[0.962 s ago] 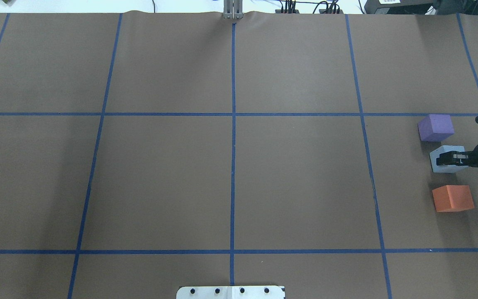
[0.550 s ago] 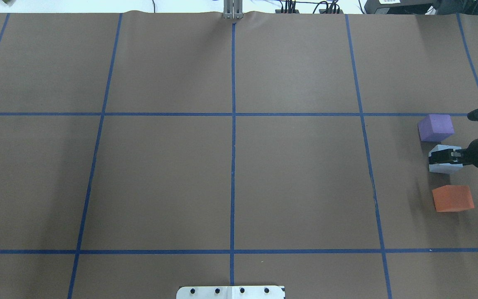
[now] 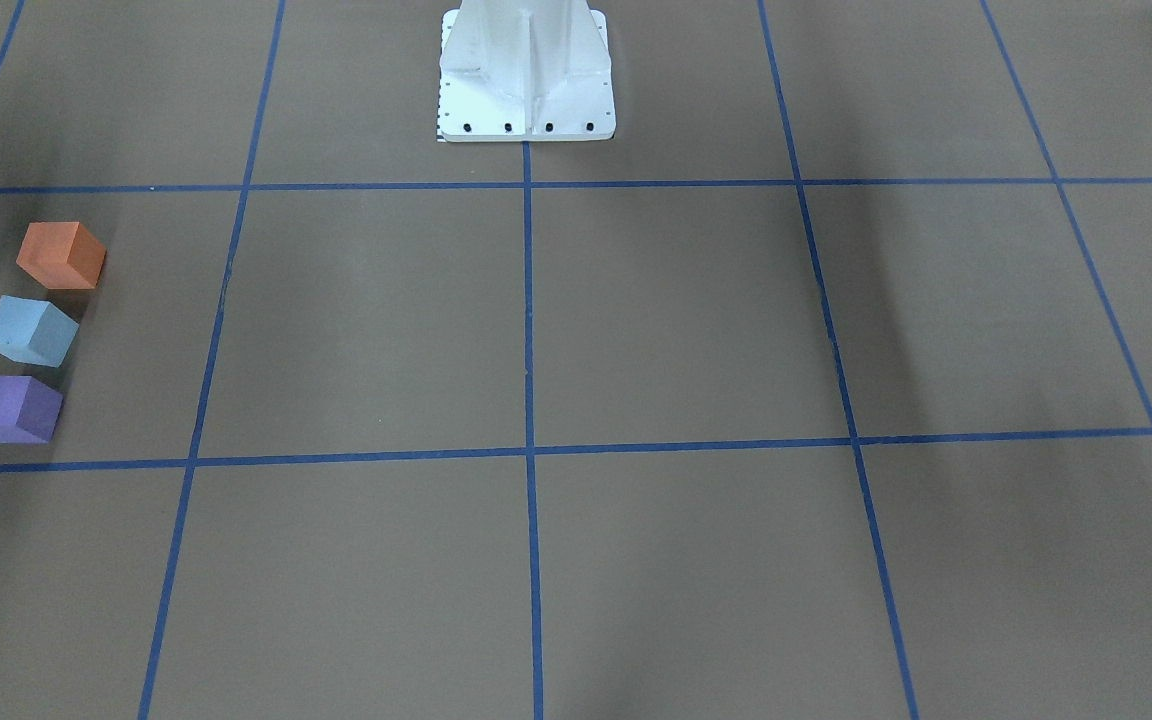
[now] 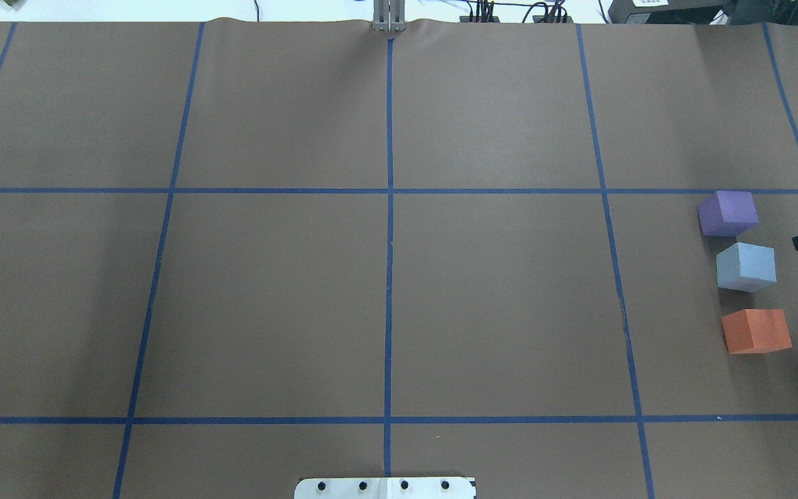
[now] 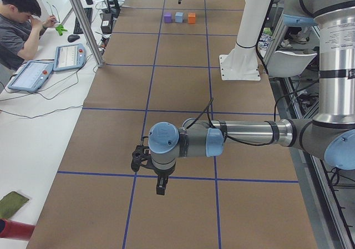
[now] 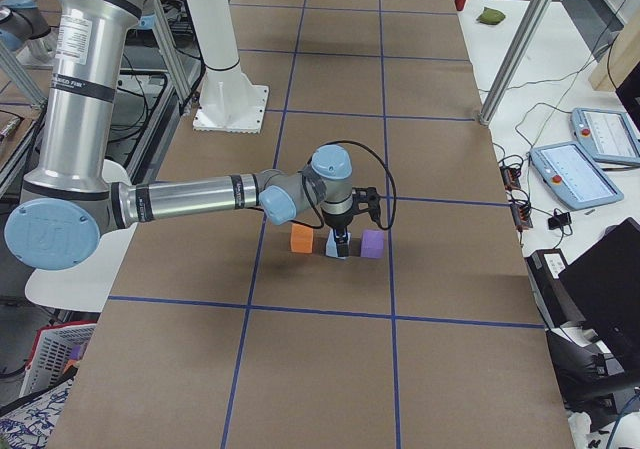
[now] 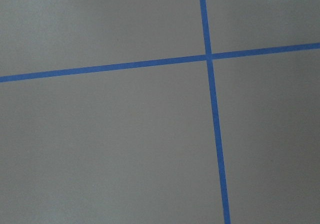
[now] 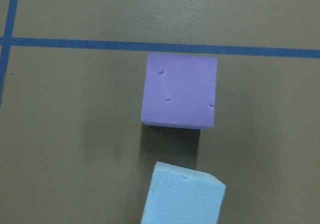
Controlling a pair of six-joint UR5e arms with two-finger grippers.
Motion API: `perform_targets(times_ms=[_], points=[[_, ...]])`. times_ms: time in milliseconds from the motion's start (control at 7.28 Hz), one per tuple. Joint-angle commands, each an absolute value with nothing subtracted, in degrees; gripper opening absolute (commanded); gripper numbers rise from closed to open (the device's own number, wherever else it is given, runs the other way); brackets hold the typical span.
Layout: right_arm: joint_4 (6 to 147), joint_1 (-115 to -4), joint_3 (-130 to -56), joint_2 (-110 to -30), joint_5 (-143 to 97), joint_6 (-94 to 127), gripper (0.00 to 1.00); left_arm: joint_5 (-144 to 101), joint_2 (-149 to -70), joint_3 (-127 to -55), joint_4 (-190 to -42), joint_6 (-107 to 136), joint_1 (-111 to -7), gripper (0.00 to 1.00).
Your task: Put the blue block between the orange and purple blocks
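Brown paper-covered table ruled in blue tape, set in a bright lab with white benches.

The brown covering [image 4: 496, 298] is split into large squares by blue tape lines [image 4: 389, 277], and one tape crossing [image 7: 208, 56] lies just below the left gripper [image 5: 160, 189]. Past the table edge, out from that gripper, a white bench [image 5: 39, 121] carries two grey control pendants [image 5: 69, 56] and loose cables, with a seated operator [image 5: 19, 21] behind an aluminium frame post [image 5: 83, 21]. Out from the right gripper [image 6: 342, 249], the same bench holds the same two pendants. The light is even and comes from above, leaving only soft shadows.
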State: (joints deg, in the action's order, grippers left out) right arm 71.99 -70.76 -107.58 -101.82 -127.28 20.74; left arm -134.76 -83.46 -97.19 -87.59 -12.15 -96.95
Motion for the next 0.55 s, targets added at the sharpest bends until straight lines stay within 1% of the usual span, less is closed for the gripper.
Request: perform_targets(times_ms=[0,137,275,412], points=[[84.41,-81.17,-107.93,-101.60,-132.00,2.71,1.00,-135.35,-83.50,-97.21,-87.63,-12.22,-96.94,1.00],[90.90,-85.39,-106.62,-98.82,-132.53,-3.54,1.00,-135.35,-83.41,-97.47,-87.71,-12.22,-97.03,1.00],[93.92,-86.73,-106.00,-99.05,-132.63,-6.74,1.00,-135.35,-83.41,-97.38,-87.71,-12.48,-97.03,1.00],[93.95,-87.53,-106.08,-100.53,-133.93,-6.07,1.00,-135.53,-83.93,-96.95,-87.80,-11.96,-97.03,1.00]])
